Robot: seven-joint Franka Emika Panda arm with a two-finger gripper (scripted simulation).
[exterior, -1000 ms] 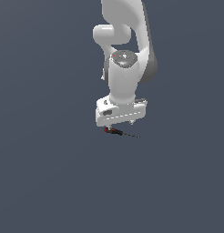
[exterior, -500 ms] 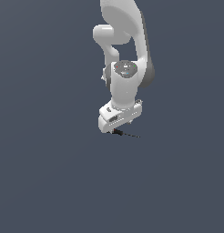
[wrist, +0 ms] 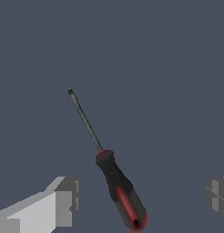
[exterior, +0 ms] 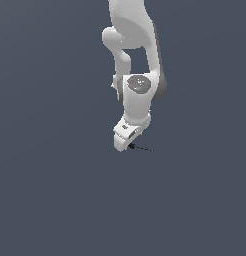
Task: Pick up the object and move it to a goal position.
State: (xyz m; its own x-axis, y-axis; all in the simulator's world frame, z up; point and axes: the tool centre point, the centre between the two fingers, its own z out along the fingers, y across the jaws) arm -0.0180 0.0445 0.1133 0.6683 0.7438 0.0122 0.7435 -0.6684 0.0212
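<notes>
One screwdriver (wrist: 113, 173) flat on the floor, handle between the fingers (wrist: 63, 200) | gripper (exterior: 126, 141) spread wide, touching nothing | straddles the handle, likely because the shaft is too thin

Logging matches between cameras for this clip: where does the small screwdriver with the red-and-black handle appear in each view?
Exterior view: the small screwdriver with the red-and-black handle shows only as the black front end of its handle and a thin dark shaft sticking out toward the exterior view's right from beneath the white gripper.
Wrist view: the screwdriver lies between the two open fingers, not touching either.
Shared landmark: the gripper itself.
</notes>
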